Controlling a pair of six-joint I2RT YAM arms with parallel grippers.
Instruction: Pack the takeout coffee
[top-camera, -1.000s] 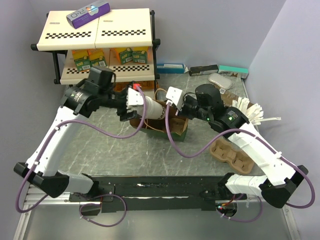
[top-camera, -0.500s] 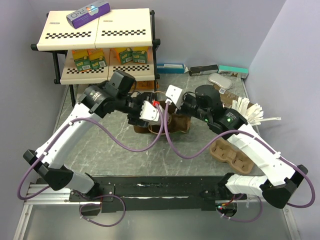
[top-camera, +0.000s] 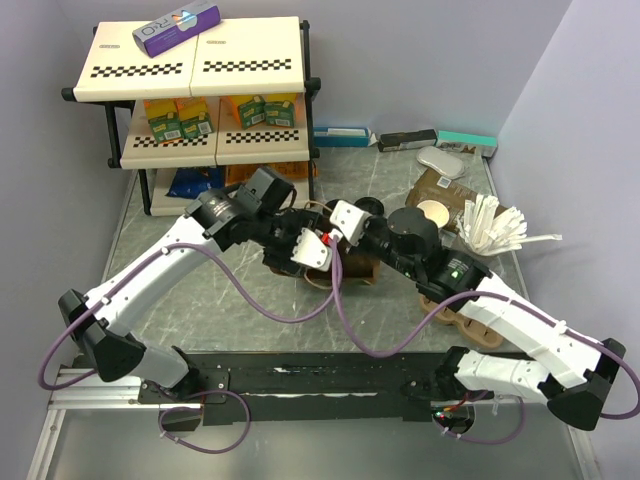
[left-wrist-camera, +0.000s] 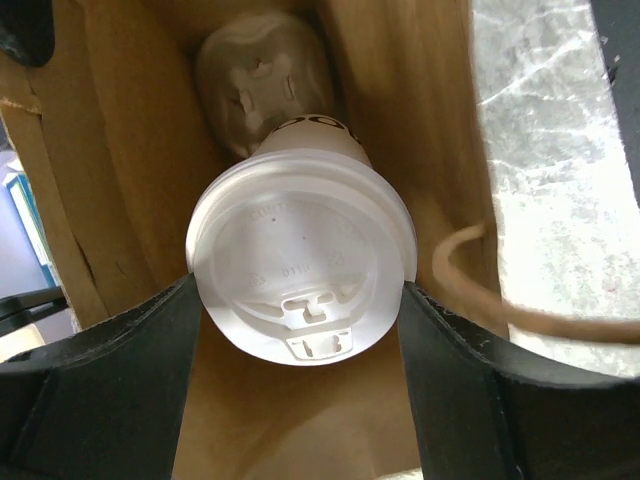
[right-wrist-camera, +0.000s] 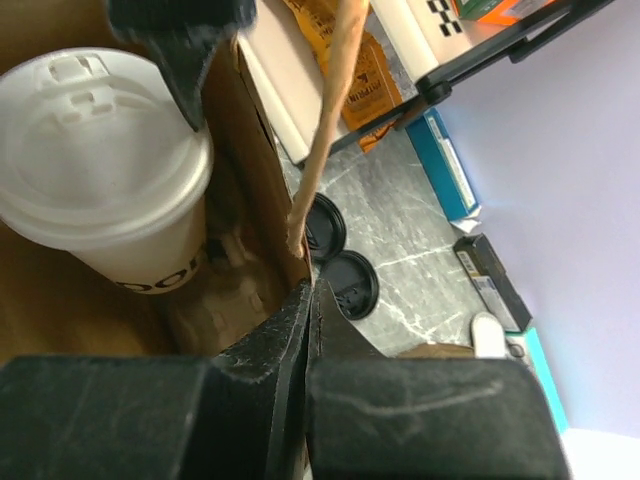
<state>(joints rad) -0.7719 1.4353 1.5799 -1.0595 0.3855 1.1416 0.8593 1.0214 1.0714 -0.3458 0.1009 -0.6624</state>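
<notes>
A white paper cup (left-wrist-camera: 300, 260) with a white lid hangs upright inside the brown paper bag (left-wrist-camera: 120, 150). My left gripper (left-wrist-camera: 300, 330) is shut on it just under the lid. Below it a pale moulded-pulp tray (left-wrist-camera: 262, 75) lies on the bag's floor. My right gripper (right-wrist-camera: 312, 290) is shut on the bag's top edge (right-wrist-camera: 255, 150), and the cup (right-wrist-camera: 100, 140) shows at its upper left. In the top view both grippers, left (top-camera: 310, 250) and right (top-camera: 350, 225), meet over the bag (top-camera: 355, 265), hiding that cup. A second, lidless cup (top-camera: 432, 212) stands at the back right.
A brown pulp cup tray (top-camera: 470, 315) lies under my right arm. White sticks (top-camera: 495, 225) fan out at the right. Two black lids (right-wrist-camera: 345, 285) lie on the table behind the bag. The bag's cord handle (left-wrist-camera: 520, 320) hangs outside. A three-tier shelf (top-camera: 190, 60) stands at the back left.
My left gripper has swung right and down, carrying the lidded cup from above the bag's left side into the bag. My right arm has shifted lower and forward, still on the bag's edge.
</notes>
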